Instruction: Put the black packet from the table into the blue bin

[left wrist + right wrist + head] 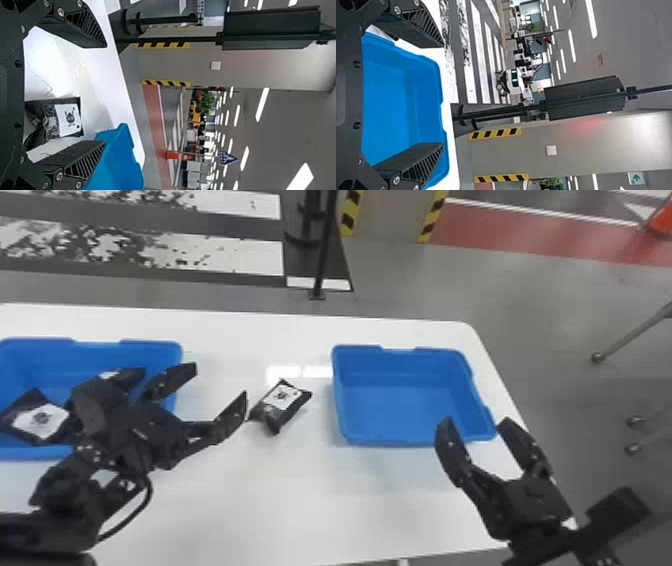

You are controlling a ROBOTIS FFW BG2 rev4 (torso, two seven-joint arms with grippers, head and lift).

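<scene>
Black film wraps the packet [276,421], which lies label up on the white desk [310,500] between two blue bins, nearer the right bin [405,410] than the left arm's own body. The left bin [50,350] holds another packet [37,410]. The left gripper [221,382] is over the desk beside the task packet, jaws open and gripping nothing; its tips are well above the level of the packet, with no contact. The right gripper [476,423] is by the right bin's near edge, jaws likewise open and without load. Assessment: the step in hand is judged to be the left arm's approach, with the pick-up outstanding. Principal risk — a poorly centred descent could set one jaw down on the packet or push it across the smooth desk. The packet looks soft and lies askew, so a shallow bite at a corner might crumple the film and let it slip during the lift. Low carriage could catch the packet on a bin's rim. The task sentence does not specify which bin; a wrong choice is therefore possible. Should the right bin be intended, the right gripper's nearness presents a collision hazard — adequate separation is advised.
</scene>
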